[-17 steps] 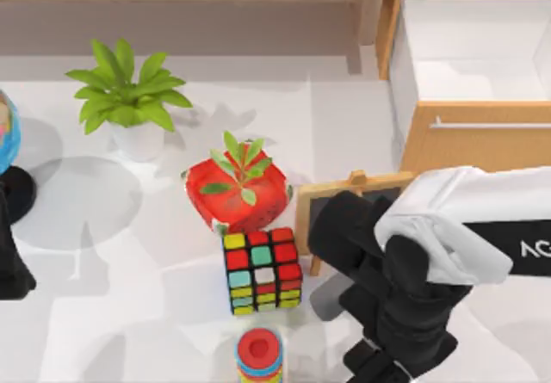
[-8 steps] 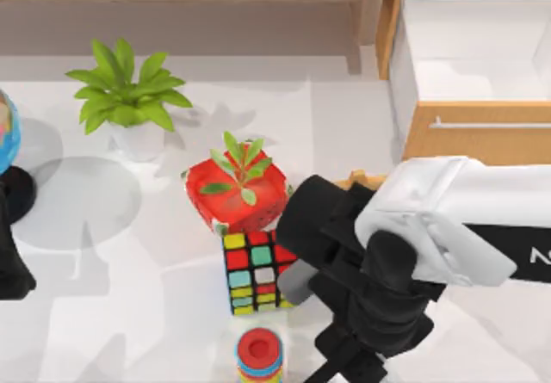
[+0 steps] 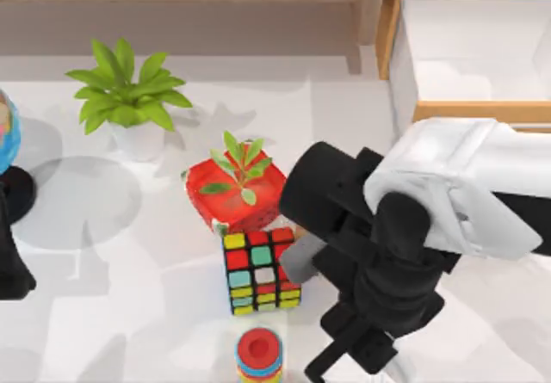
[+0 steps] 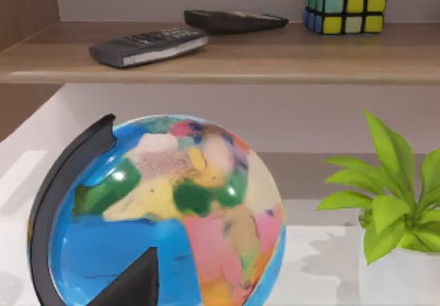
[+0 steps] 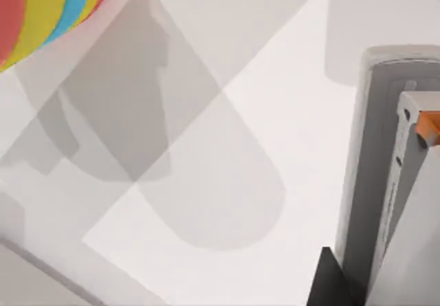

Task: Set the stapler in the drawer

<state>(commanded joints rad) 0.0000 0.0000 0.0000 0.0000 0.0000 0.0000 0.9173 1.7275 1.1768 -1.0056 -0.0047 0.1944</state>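
Top view: right arm (image 3: pixel 405 254) reaches in from 3 o'clock, covering the table at about 5 o'clock of centre, its wrist over the spot just right of the colourful cube (image 3: pixel 262 271). Right gripper (image 3: pixel 357 361) sits near the 6 o'clock edge, beside the red ring stack (image 3: pixel 259 355); can't tell whether its fingers are spread or closed. Right wrist view has the stapler (image 5: pixel 392 175) close up: light grey, elongated, with a small orange part, above the white table (image 5: pixel 206 113); a dark finger (image 5: pixel 333 278) sits against it, but a pinch isn't confirmable. Drawer (image 3: pixel 465 56) is pulled open at 1–2 o'clock, white inside, well apart from the stapler. Left arm (image 3: pixel 10 254) is parked at 9 o'clock by the globe (image 4: pixel 165 216).
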